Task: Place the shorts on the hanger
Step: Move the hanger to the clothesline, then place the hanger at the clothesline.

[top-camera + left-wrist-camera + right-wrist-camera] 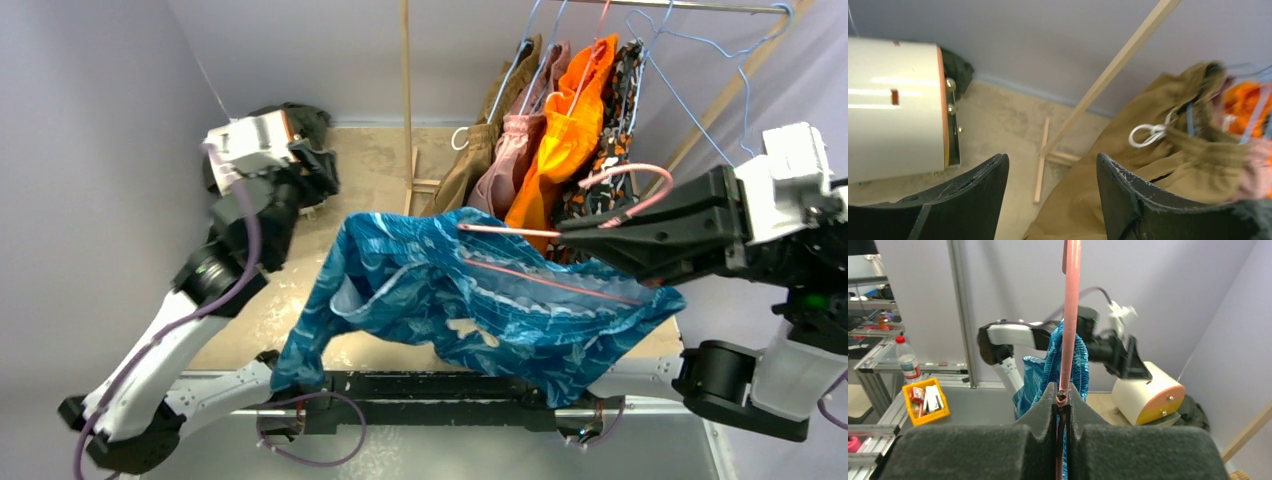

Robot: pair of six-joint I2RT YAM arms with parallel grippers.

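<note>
The blue-and-teal shorts [470, 300] hang draped over the lower bar of the pink hanger [515, 232], with one leg trailing down to the table's front edge. My right gripper [566, 232] is shut on the hanger's wire near its neck. In the right wrist view the wire [1070, 315] rises straight from between the closed pads of my right gripper [1062, 396], with the shorts [1048, 365] bunched behind it. My left gripper [322, 172] is up at the back left, apart from the shorts. It stands open in the left wrist view [1053, 167], with nothing between its fingers.
A rack at the back right holds brown shorts [478, 150], pink shorts [512, 150], orange shorts [560, 145] and a dark patterned garment on light blue and pink hangers [700, 80]. A wooden post [406, 100] stands behind. A white-and-orange housing [898, 105] sits beside the left gripper.
</note>
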